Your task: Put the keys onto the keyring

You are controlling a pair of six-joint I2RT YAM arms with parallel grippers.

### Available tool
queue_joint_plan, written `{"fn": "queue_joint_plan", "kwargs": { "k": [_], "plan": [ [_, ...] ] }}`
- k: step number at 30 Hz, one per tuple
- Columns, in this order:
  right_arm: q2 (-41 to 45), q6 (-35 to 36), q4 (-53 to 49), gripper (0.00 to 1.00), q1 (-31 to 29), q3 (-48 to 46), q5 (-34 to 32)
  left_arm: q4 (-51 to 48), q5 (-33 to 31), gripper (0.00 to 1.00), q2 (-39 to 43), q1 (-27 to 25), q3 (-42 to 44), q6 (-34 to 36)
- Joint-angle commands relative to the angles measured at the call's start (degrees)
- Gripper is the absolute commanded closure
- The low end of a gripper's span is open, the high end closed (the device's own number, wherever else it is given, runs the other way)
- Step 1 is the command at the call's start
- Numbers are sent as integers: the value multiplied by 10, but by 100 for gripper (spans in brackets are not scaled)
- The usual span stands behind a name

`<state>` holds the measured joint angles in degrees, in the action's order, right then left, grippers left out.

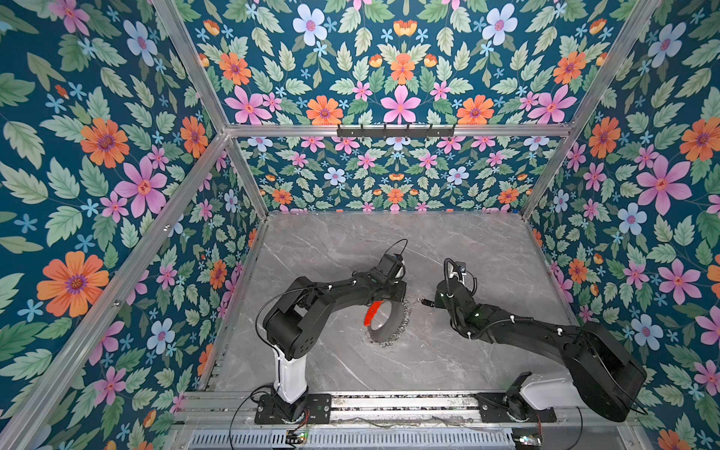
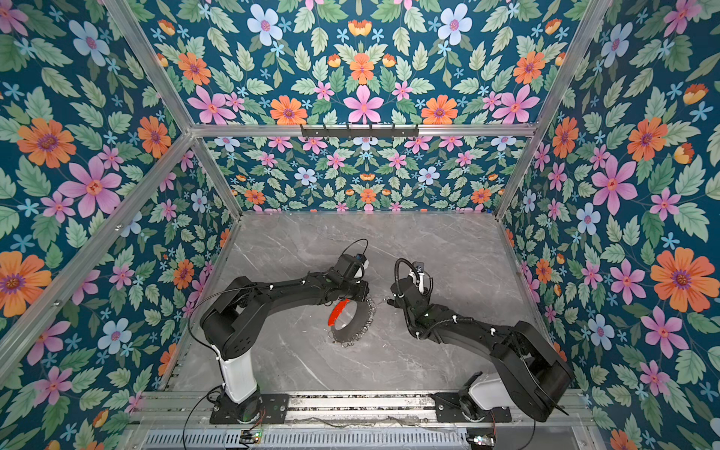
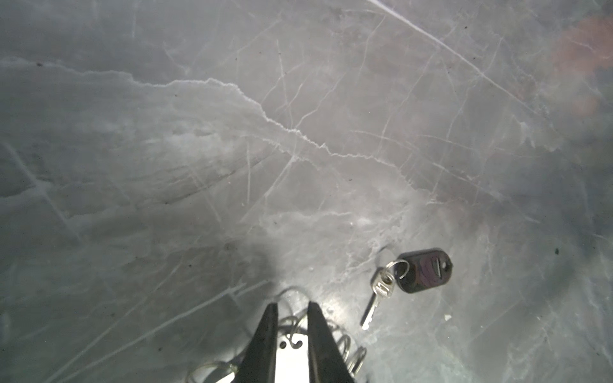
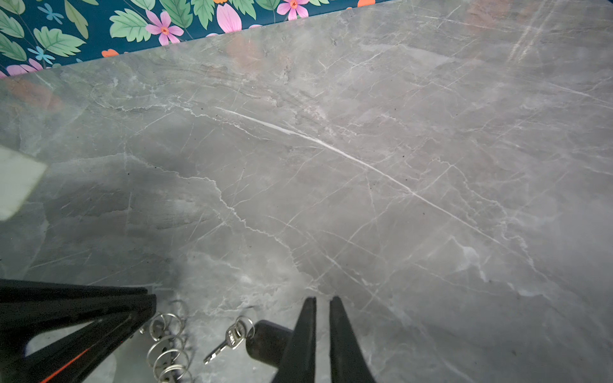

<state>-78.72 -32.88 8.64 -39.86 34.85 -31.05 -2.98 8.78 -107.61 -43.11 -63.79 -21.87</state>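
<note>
grey marble-look table [image 1: 479, 249], glossy, pale veins; flowered walls [image 1: 97, 156] are boxing it in. the keyring [image 1: 390, 326] is sitting mid-table in both top views: flat grey ring-shaped disc, wide hole, rim fringed with thin silver wire loops [image 4: 168, 345], red curved piece [image 1: 373, 313] on its left side.

the left gripper [image 3: 291, 306] is sitting at the disc's upper edge. its black tapered fingers [image 3: 265, 345] are standing narrow with the disc's pale flat rim filling the gap, so we're reading it as clamping the rim. the right gripper [image 4: 322, 299] is sitting nearly closed, only bare table showing in the slit, holding nothing.

the keys [image 3: 418, 272] are lying flat on the table just right of the disc, apart from its loops: matte black oblong tag [image 3: 428, 268], small split ring [image 3: 398, 268], one little silver key [image 3: 376, 300]. in the right wrist view one right finger [image 4: 303, 335] is partly hiding the tag; we can't tell whether they're touching.
</note>
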Motion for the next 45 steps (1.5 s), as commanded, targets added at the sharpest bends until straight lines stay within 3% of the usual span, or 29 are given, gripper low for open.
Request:
{"fn": "queue_joint_plan", "kwargs": {
  "k": [1, 29, 45],
  "plan": [
    [1, -9, -6, 88, 0, 4, 1, -4, -9, 79, 4, 4, -3, 12],
    [-1, -7, -6, 86, 0, 6, 8, 16, 22, 73, -1, 8, 18, 2],
    [-3, -7, -6, 86, 0, 7, 8, 23, 30, 80, 1, 8, 26, 0]
  ]
}}
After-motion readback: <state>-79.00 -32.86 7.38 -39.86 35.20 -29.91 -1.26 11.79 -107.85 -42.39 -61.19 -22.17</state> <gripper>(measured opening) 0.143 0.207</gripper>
